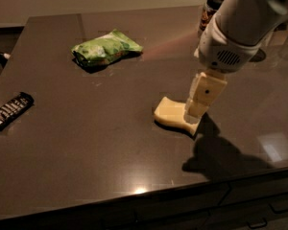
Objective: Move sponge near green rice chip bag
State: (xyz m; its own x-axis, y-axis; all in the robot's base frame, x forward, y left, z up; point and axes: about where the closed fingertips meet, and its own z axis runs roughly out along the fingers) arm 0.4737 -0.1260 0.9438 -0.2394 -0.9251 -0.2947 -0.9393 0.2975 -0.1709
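Jaws of the gripper [192, 116] are still well above the right end of the sponge [169, 111], and the cream-coloured part covers that end from where I stand. Whether they are spread or closed, I cannot tell.

I count one sponge. It is a pale yellow block with curved sides, lying flat on the dark worktop [86, 152], a little right of the middle and toward the front edge. Its left half sticks out clear of the gripper.

Above the gripper, the robot's white arm [230, 42] slants up to the top right corner. Its shadow falls on the worktop in front of the sponge and to its right.

One green rice chip bag [107, 48] lies well apart from the sponge, toward the back left. One black candy bar [10, 110] with white lettering lies near the left edge, even farther from the sponge. One dark-lidded jar [212, 7] stands at the back, partly hidden behind the arm.
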